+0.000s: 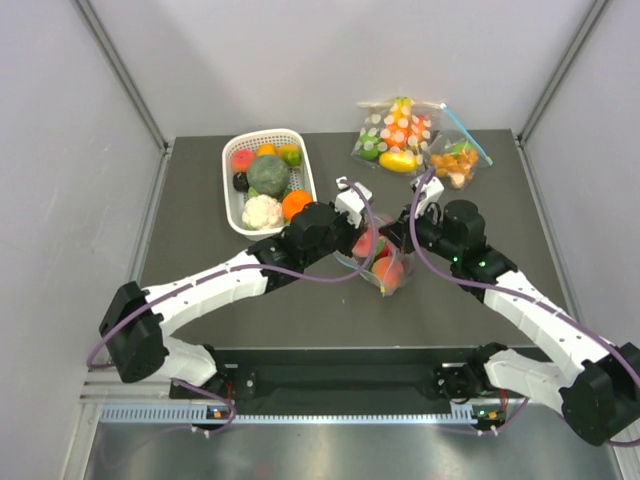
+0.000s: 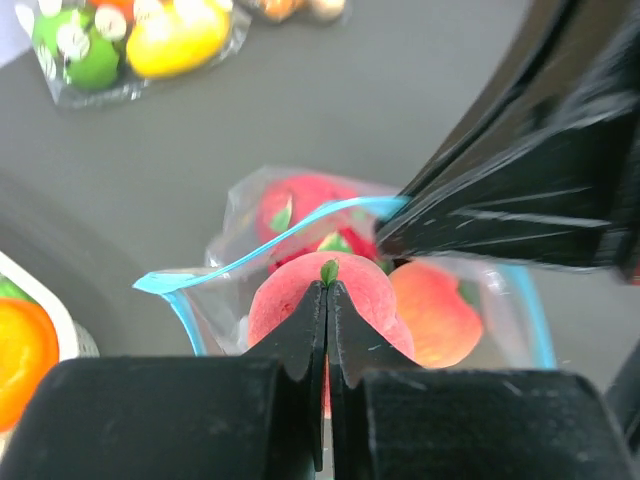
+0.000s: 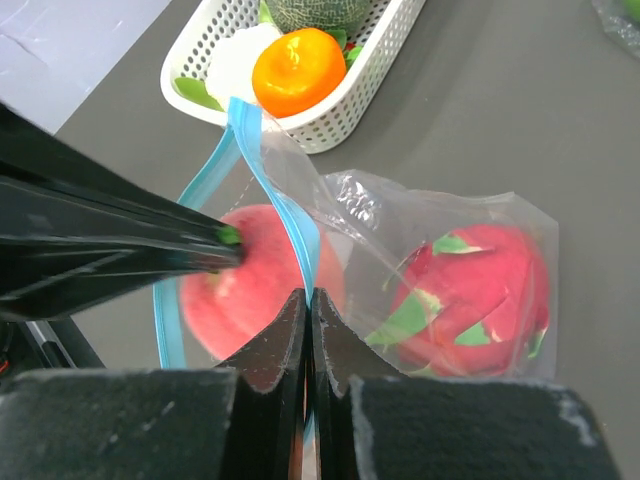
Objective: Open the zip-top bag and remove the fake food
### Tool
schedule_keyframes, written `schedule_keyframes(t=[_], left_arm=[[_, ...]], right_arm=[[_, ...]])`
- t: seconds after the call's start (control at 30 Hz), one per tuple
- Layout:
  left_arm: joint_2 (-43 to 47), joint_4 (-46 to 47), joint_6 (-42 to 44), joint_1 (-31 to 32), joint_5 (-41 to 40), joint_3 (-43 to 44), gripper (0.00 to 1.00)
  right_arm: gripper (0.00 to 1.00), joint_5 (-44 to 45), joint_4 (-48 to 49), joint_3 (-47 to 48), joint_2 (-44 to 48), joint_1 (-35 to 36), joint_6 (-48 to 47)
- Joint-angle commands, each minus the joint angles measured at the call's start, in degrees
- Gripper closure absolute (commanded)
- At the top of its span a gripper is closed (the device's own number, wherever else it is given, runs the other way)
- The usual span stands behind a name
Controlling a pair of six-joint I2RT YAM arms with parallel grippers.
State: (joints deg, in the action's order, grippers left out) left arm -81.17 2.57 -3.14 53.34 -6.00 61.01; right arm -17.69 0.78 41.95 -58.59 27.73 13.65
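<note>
— Where's the bag (image 3: 420, 215)?
— Mid-desk (image 1: 200, 230), right of the basket (image 1: 232, 205) and nearer, mouth parted, fruit (image 3: 480, 290) inside.
— And the jaws?
— Right jaws clenched on the blue zip strip (image 3: 275, 200). Left jaws clenched too, tips at the peach (image 2: 300, 300); grasping what, I can't tell.
</note>
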Motion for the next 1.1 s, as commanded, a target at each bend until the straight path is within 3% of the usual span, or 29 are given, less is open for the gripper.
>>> schedule_keyframes(t=[0.0,0.57,0.73,0.9,1.07], left_arm=[[3.2,2.44,-1.43,-0.08,2.74,-0.63,1.0],[11.72,-3.96,-3.54,-1.4,7.58,2.36,1.0],[16.55,-6.17,-5.12,-6.66,8.37,3.41,1.0],[20.34,-6.26,-8.81,-17.64,12.67,2.18,1.0],[17.37,-6.17,-8.9,-27.82,9.61,2.09,1.0]], right_arm=[[1.0,0.12,2.39,-0.38,-0.65,0.22,-0.12],[1.0,0.2,2.74,-0.73,-0.91,0.14,-0.03],[1.0,0.47,2.48,-0.56,-0.56,0.14,-0.29],[1.0,0.47,2.21,-0.47,-0.65,0.05,-0.64],[1.0,0.03,2.56,-0.3,-1.18,-0.04,-0.64]])
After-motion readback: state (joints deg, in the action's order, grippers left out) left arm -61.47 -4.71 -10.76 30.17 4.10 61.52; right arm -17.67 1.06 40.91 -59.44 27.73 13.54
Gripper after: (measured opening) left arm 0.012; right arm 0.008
